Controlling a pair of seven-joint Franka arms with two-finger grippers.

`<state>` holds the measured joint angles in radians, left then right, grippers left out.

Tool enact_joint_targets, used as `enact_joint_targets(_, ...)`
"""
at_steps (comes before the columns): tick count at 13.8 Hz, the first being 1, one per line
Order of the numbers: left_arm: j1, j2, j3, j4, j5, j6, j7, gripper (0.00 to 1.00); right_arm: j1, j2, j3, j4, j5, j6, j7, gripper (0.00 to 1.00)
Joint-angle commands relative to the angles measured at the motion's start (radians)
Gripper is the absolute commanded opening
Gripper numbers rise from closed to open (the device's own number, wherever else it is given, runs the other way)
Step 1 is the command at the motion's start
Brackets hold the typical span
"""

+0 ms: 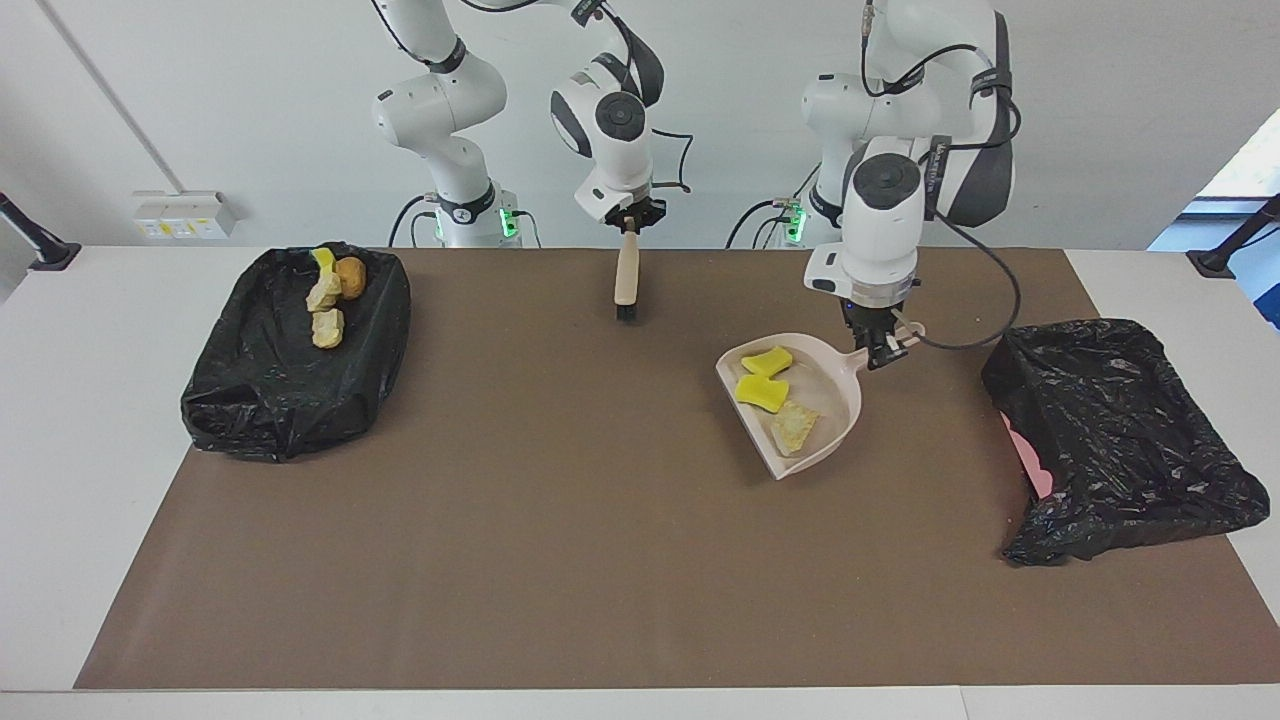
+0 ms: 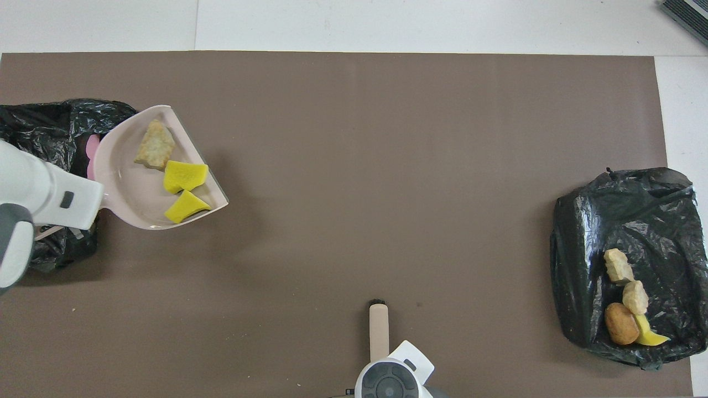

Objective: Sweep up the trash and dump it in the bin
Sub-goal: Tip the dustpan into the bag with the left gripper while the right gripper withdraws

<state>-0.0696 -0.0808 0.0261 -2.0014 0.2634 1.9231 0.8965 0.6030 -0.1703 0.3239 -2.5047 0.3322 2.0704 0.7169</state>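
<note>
A pale pink dustpan (image 1: 828, 383) (image 2: 124, 185) hangs level over the mat, with my left gripper (image 1: 882, 352) shut on its handle. In it lies trash: two bright yellow chunks (image 1: 762, 392) (image 2: 185, 176) and one tan chunk (image 1: 795, 427) (image 2: 156, 145). The pan is just short of the black-bagged bin (image 1: 1120, 430) (image 2: 33, 143) at the left arm's end of the table. A patch of pink shows at that bin's rim. My right gripper (image 1: 629, 222) is shut on the handle of a small brush (image 1: 627, 283) (image 2: 379, 331), which hangs bristles down over the mat's edge nearest the robots.
A second black-bagged bin (image 1: 290, 370) (image 2: 625, 221) sits at the right arm's end of the table and holds several tan, orange-brown and yellow chunks (image 1: 327, 295) (image 2: 625, 298). A brown mat (image 1: 560, 520) covers the table.
</note>
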Motion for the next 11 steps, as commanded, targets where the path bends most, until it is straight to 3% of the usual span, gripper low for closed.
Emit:
enact_joint_targets(1,0.112,-0.005,-0.012,0.035,0.001,-0.038,0.007,0.00,0.003,0.003,0.000,-0.014,-0.021,0.023,0.001,0.00)
enact_joint_targets(4,0.256,-0.002,-0.009,0.042,-0.009,-0.020,0.007,0.00,0.001,0.012,-0.002,-0.011,-0.022,0.019,-0.017,0.00)
enact_joint_targets(5,0.310,0.006,-0.009,0.064,-0.045,-0.013,0.007,0.00,0.000,0.021,-0.002,-0.006,-0.024,0.014,-0.017,0.25)
enact_joint_targets(6,0.361,0.021,-0.006,0.096,-0.099,-0.012,0.004,0.00,0.000,0.026,-0.002,0.004,-0.030,0.011,-0.016,0.71)
enact_joint_targets(7,0.404,0.035,-0.006,0.125,-0.131,-0.024,0.001,0.00,-0.008,0.034,-0.003,0.020,-0.050,0.020,-0.019,1.00)
enact_joint_targets(11,0.478,0.064,0.001,0.163,-0.128,-0.035,-0.013,0.00,-0.135,0.066,-0.009,0.168,-0.113,-0.033,-0.031,1.00)
